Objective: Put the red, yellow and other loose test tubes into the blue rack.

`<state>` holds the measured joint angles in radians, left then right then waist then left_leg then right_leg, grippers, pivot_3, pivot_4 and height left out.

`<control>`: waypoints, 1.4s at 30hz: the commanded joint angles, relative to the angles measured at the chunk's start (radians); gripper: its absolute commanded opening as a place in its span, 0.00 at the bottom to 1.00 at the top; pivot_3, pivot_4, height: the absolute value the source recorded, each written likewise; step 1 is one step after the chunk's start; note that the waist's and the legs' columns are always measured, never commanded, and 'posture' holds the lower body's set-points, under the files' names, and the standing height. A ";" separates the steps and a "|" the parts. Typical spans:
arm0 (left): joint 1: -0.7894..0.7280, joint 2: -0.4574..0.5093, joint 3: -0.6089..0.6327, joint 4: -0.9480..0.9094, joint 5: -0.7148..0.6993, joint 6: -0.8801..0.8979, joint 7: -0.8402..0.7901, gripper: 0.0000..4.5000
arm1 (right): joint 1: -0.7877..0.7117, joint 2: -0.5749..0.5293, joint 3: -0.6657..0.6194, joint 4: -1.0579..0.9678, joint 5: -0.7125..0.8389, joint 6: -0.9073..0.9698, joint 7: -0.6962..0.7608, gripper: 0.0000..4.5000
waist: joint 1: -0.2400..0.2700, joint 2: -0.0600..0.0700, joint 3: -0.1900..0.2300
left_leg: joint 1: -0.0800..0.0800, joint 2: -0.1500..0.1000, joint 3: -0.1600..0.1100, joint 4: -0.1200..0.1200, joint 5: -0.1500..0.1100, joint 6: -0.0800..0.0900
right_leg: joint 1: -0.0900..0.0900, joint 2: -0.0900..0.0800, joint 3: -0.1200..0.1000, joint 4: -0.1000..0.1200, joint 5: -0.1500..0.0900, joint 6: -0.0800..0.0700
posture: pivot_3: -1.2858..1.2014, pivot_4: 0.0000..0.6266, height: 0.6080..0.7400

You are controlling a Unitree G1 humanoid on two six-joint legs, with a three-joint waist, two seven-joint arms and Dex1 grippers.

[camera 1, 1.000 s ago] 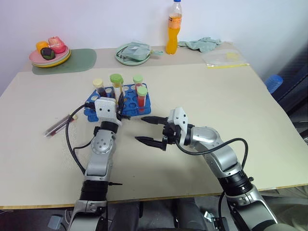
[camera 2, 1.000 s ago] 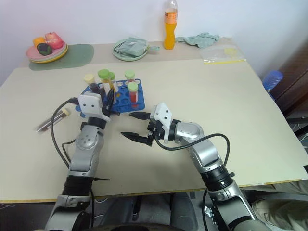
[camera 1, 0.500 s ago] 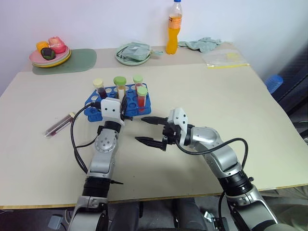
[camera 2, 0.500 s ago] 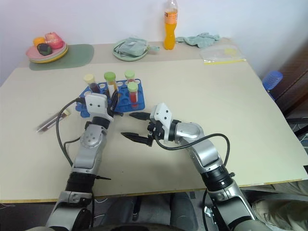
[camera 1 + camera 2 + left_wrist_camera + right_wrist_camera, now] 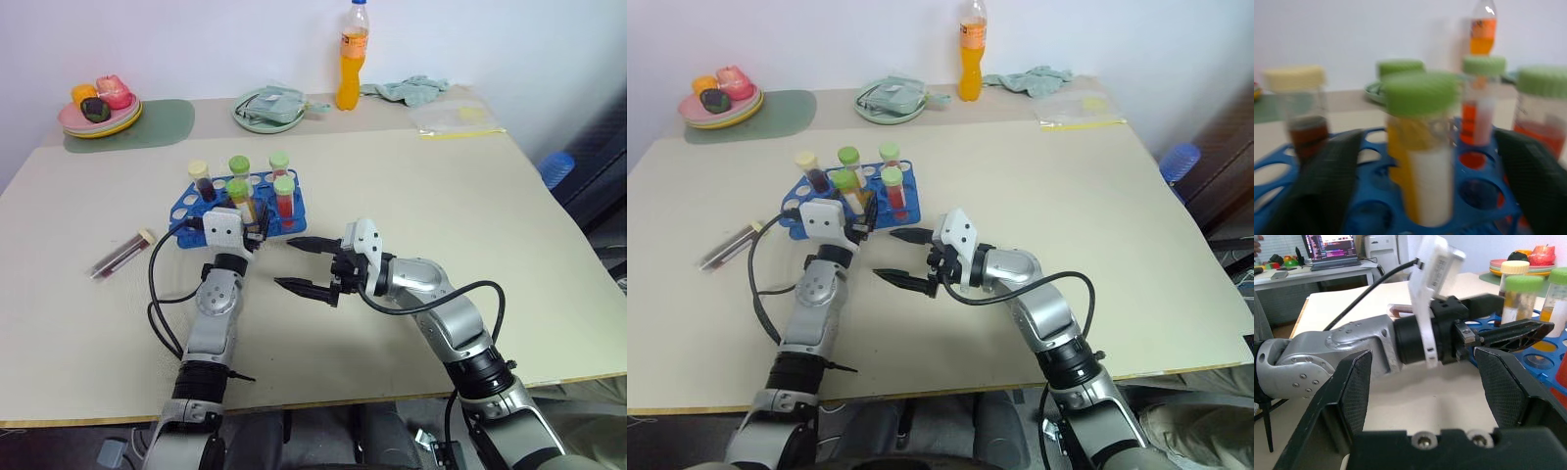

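The blue rack [image 5: 188, 213] stands left of the table's centre with several capped tubes upright in it. One is a green-capped tube of yellow liquid [image 5: 236, 192] at the rack's near side. In the left wrist view this yellow tube [image 5: 1422, 156] stands in a hole between my left fingers [image 5: 1327, 181], which are spread wide and clear of it. My left gripper [image 5: 251, 221] is open at the rack's near edge. A red tube [image 5: 285, 194] stands to its right. A loose dark-red tube [image 5: 122, 253] lies on the table to the left. My right gripper [image 5: 285, 262] hangs open and empty, pointing left.
At the table's back are an orange drink bottle [image 5: 355, 54], a green plate [image 5: 269, 106], a plate of fruit [image 5: 98, 106] on a green mat, a crumpled cloth [image 5: 411, 88] and a plastic bag [image 5: 456, 119].
My left gripper lowered the green-capped yellow tube into the rack and then opened, letting it go. The right arm kept still.
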<state>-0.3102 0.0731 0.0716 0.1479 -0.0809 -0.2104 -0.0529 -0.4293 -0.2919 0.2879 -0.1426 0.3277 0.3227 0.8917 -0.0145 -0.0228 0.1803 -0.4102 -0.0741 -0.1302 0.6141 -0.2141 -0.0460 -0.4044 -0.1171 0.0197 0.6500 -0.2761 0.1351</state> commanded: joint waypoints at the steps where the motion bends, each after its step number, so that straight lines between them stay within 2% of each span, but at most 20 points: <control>1: 0.024 0.034 0.070 -0.163 -0.096 0.030 -0.027 0.99 | 0.003 0.004 -0.006 -0.047 0.013 -0.005 -0.001 0.81 | 0.001 0.000 0.000 | 0.000 0.000 0.000 0.000 0.000 0.000 | 0.000 0.000 0.000 0.000 0.000 0.000 | 0.52 0.24 1.00; 4: 0.059 0.108 0.144 -0.316 -0.225 0.136 -0.081 0.99 | 0.004 0.004 -0.007 -0.048 0.012 -0.004 -0.003 0.81 | -0.004 0.000 0.000 | 0.000 0.000 0.000 0.000 0.000 0.000 | -0.001 0.000 0.001 0.000 0.000 0.000 | 0.52 0.24 1.00; 8: 0.095 0.342 0.303 -0.427 -0.499 0.424 -0.218 0.99 | 0.003 0.001 -0.006 -0.046 0.017 -0.002 0.005 0.81 | -0.005 0.001 0.000 | 0.000 0.001 -0.001 -0.001 0.000 0.000 | -0.001 0.001 0.001 0.000 0.000 0.000 | 0.52 0.24 1.00; 12: 0.110 0.598 0.385 -0.370 -0.524 0.664 -0.271 0.99 | -0.002 0.005 -0.005 -0.038 0.017 0.000 0.008 0.81 | -0.004 0.001 0.000 | 0.000 0.001 -0.001 -0.001 0.000 0.000 | 0.000 0.001 0.000 0.000 0.000 0.000 | 0.52 0.24 1.00; 15: 0.109 0.793 0.358 -0.263 -0.465 0.836 -0.316 0.99 | -0.008 0.008 -0.010 -0.028 0.005 -0.003 -0.006 0.81 | -0.004 0.001 0.001 | 0.000 0.000 -0.001 -0.001 0.000 0.000 | 0.000 0.001 0.000 0.000 0.000 0.000 | 0.52 0.24 1.00; 19: 0.022 0.942 0.303 -0.104 -0.483 0.992 -0.456 0.99 | -0.008 0.012 -0.009 -0.030 0.006 0.002 -0.017 0.81 | -0.005 0.002 0.001 | 0.001 0.001 -0.001 -0.002 0.000 0.000 | 0.000 0.002 0.000 0.000 0.000 0.000 | 0.52 0.24 1.00; 22: -0.110 1.071 0.067 0.074 -0.359 1.074 -0.618 0.99 | -0.009 0.018 -0.006 -0.031 0.008 0.007 -0.023 0.81 | -0.004 0.002 0.001 | 0.000 0.001 0.000 -0.002 0.000 0.000 | -0.001 0.002 -0.002 -0.001 0.000 0.000 | 0.52 0.24 1.00; 25: -0.316 1.092 -0.158 0.291 -0.216 1.108 -0.755 0.99 | -0.014 0.022 -0.004 -0.028 0.007 0.008 -0.026 0.81 | -0.005 0.002 0.001 | 0.000 0.000 0.001 -0.002 0.000 0.000 | 0.000 0.002 -0.002 0.000 0.000 0.000 | 0.52 0.24 1.00; 29: -0.554 1.019 -0.323 0.576 -0.066 1.042 -0.900 0.99 | -0.018 0.025 -0.005 -0.026 0.005 0.009 -0.028 0.81 | -0.006 0.001 0.002 | 0.000 0.001 0.002 -0.002 0.000 0.000 | 0.000 0.003 -0.001 0.000 0.000 0.000 | 0.52 0.24 1.00; 33: -0.697 0.939 -0.471 0.811 0.095 0.919 -1.053 0.99 | -0.014 0.028 -0.009 -0.035 0.002 0.013 -0.045 0.81 | -0.008 0.001 0.001 | 0.000 0.001 0.002 -0.001 0.000 0.000 | 0.000 0.003 -0.002 0.000 0.000 0.000 | 0.52 0.24 1.00; 36: -0.759 0.905 -0.501 0.939 0.172 0.839 -1.078 0.80 | -0.005 0.028 -0.013 -0.047 0.003 0.021 -0.062 0.81 | -0.017 0.000 0.002 | 0.000 0.001 0.002 -0.002 0.000 0.000 | -0.001 0.003 -0.002 0.001 0.000 0.000 | 0.52 0.24 1.00; 41: -0.816 0.890 -0.475 1.041 0.234 0.756 -1.057 0.23 | 0.004 0.024 -0.014 -0.061 0.007 0.029 -0.078 0.81 | -0.031 -0.001 0.002 | -0.001 0.001 0.001 -0.002 0.000 0.000 | -0.002 0.003 -0.002 0.001 0.000 0.000 | 0.52 0.24 1.00; 42: -0.826 0.893 -0.456 1.052 0.235 0.741 -1.024 0.18 | 0.005 0.023 -0.014 -0.062 0.008 0.029 -0.079 0.81 | -0.031 -0.001 0.002 | -0.001 0.001 0.001 -0.002 0.000 0.000 | -0.002 0.003 -0.002 0.001 -0.001 0.000 | 0.52 0.24 1.00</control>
<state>-1.1063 0.9480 -0.4133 1.1814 0.1310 0.5585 -1.1073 -0.4268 -0.2743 0.2868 -0.1542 0.3266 0.3579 0.8166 -0.0453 -0.0233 0.1826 -0.4109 -0.0726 -0.1292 0.6120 -0.2139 -0.0459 -0.4063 -0.1139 0.0178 0.6510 -0.2766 0.1352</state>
